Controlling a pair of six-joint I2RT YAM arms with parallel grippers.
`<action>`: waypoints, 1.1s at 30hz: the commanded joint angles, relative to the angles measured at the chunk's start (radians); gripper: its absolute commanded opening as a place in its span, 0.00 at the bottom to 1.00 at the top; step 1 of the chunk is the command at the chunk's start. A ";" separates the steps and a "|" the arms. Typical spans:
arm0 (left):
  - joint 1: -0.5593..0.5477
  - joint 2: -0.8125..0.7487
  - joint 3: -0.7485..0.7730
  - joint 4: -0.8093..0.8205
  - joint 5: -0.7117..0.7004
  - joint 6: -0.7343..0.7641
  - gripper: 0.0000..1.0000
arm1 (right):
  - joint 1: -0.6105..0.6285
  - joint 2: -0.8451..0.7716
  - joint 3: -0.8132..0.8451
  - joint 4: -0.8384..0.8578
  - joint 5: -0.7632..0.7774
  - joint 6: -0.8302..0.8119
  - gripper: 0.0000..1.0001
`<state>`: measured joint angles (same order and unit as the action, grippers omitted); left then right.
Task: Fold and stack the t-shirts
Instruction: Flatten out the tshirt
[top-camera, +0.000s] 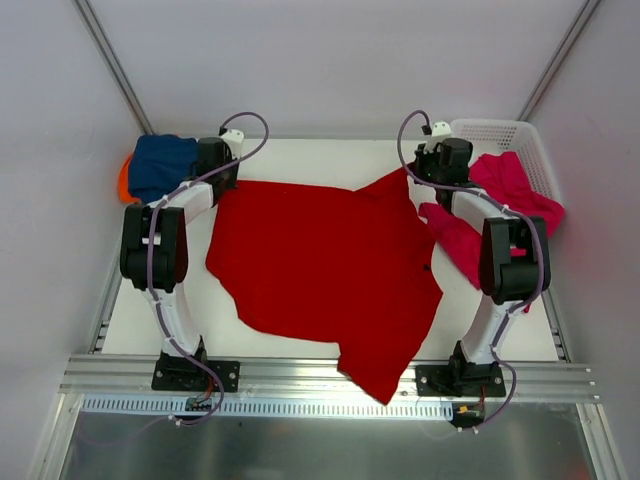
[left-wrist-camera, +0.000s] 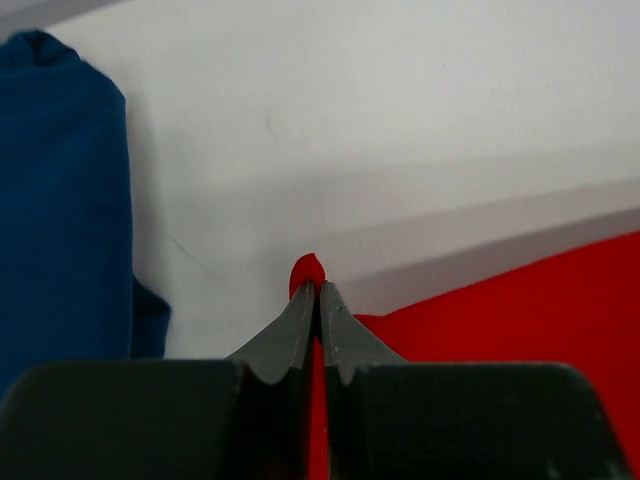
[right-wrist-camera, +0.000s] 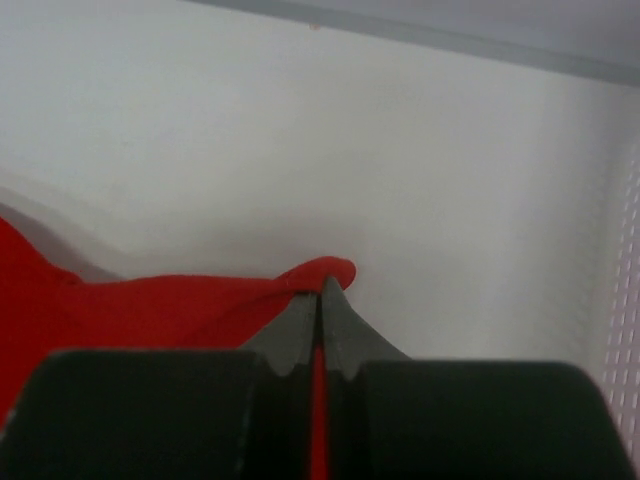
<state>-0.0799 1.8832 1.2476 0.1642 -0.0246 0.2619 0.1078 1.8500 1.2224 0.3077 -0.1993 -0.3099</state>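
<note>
A bright red t-shirt (top-camera: 320, 270) lies spread across the middle of the white table, its lower part hanging over the near edge. My left gripper (top-camera: 226, 172) is shut on the shirt's far left corner, and red cloth (left-wrist-camera: 307, 272) pokes out past the fingertips. At the far right corner my right gripper (top-camera: 420, 168) is shut on the same shirt, with a red fold (right-wrist-camera: 330, 270) at its tips. A navy blue t-shirt (top-camera: 160, 163) sits at the far left over an orange one (top-camera: 123, 178). A magenta-pink t-shirt (top-camera: 500, 195) drapes from the basket onto the table.
A white plastic lattice basket (top-camera: 500, 133) stands at the far right corner. White walls close in the table at the back and sides. A metal rail (top-camera: 320, 375) runs along the near edge by the arm bases.
</note>
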 joint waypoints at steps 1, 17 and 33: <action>0.029 0.055 0.125 0.096 -0.021 -0.071 0.00 | 0.009 0.029 0.110 0.110 0.004 0.022 0.00; 0.054 0.306 0.507 0.104 -0.168 -0.096 0.77 | 0.075 0.413 0.635 0.047 0.179 -0.017 0.99; 0.043 -0.172 0.169 0.041 -0.225 -0.202 0.99 | 0.381 -0.167 0.170 0.124 0.762 -0.252 0.99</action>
<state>-0.0269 1.8908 1.5219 0.2165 -0.2481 0.1253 0.4576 1.9404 1.4910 0.3874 0.4484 -0.6071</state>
